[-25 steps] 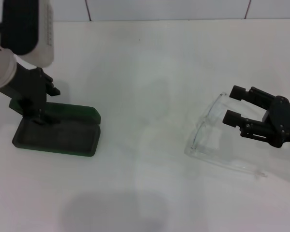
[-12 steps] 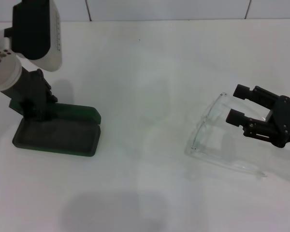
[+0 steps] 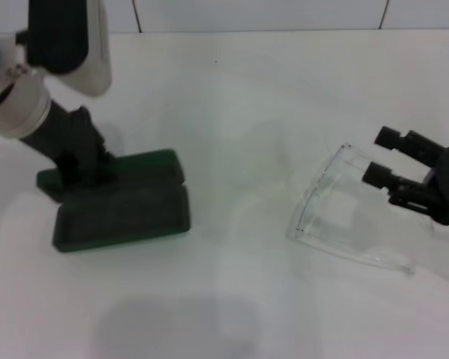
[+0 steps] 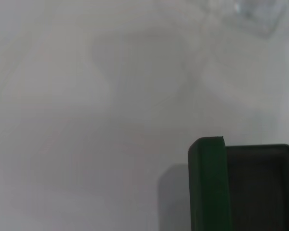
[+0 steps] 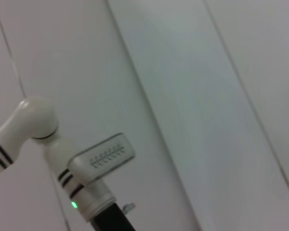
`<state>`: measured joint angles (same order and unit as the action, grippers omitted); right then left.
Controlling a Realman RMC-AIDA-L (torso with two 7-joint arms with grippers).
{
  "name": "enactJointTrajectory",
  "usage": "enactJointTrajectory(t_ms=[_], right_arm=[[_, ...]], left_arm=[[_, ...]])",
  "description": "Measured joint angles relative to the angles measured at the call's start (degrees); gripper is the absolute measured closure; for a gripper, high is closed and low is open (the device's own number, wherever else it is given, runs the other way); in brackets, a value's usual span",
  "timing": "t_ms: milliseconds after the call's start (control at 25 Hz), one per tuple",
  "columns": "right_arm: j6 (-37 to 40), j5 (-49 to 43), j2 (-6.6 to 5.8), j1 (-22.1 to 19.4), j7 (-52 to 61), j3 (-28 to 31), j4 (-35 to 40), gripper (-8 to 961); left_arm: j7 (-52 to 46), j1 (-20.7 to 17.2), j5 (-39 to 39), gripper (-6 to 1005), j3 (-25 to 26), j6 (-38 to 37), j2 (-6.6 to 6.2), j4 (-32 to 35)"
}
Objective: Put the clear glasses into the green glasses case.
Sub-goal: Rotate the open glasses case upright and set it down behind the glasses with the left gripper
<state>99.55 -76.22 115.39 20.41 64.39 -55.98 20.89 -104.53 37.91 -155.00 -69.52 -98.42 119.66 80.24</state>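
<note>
The green glasses case point(image 3: 123, 217) lies open on the white table at the left, dark lining up, with its lid point(image 3: 135, 166) on the far side. My left gripper point(image 3: 76, 166) is shut on the case's far left edge. The left wrist view shows the case's green rim point(image 4: 207, 187) and dark inside point(image 4: 262, 187). The clear glasses point(image 3: 344, 217) rest on the table at the right, front toward the case. My right gripper point(image 3: 383, 155) is open, with its fingers point(image 3: 389, 137) high above the right part of the glasses, holding nothing.
A tiled wall point(image 3: 262, 13) runs along the back of the table. White table point(image 3: 239, 149) stretches between the case and the glasses. The right wrist view shows only my left arm point(image 5: 94, 159) against pale panels.
My left gripper moved right and dragged the case with it toward the middle, turning it slightly. My right gripper drew back a little to the right; the glasses stayed put.
</note>
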Motion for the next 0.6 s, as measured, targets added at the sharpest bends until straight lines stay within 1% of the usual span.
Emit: enactJointTrajectory(t_ms=[80,160,240,360,480,560,600], right_arm=[[0.63,0.01,-0.04,-0.37,-0.7,1.89,-0.75,98],[1.54,0.01,-0.05,-1.09,-1.66,4.21,-1.39,98],[2.43,0.01,-0.06,-1.93,-2.45,6.12,-1.59,98],[4.12,0.02,-0.13,-3.67,-3.8,9.48,-1.69,98],[5.6,0.0,-0.58,-5.41,-5.0,12.5,-1.71,98],[6.19,0.0,-1.08,-6.37,-5.57,13.75,-1.73,98],[6.44,0.0,-1.76,-6.92,-5.93,14.22,-1.73,98]], left_arm=[[-2.92,0.15,1.41,800,-0.4,-1.29,0.04,2.35],[-7.37,0.17,2.34,800,-1.98,-1.87,0.06,4.87],[-12.94,0.14,2.45,800,-4.6,-1.51,0.06,6.91],[-24.06,-0.11,0.15,800,-10.3,1.66,0.06,9.2],[-35.49,-0.51,-5.27,800,-18.43,6.37,0.04,10.08],[-42.67,-0.39,-7.28,800,-23.21,8.8,0.02,9.69],[-45.65,-0.11,-7.33,800,-24.54,9.32,0.03,9.39]])
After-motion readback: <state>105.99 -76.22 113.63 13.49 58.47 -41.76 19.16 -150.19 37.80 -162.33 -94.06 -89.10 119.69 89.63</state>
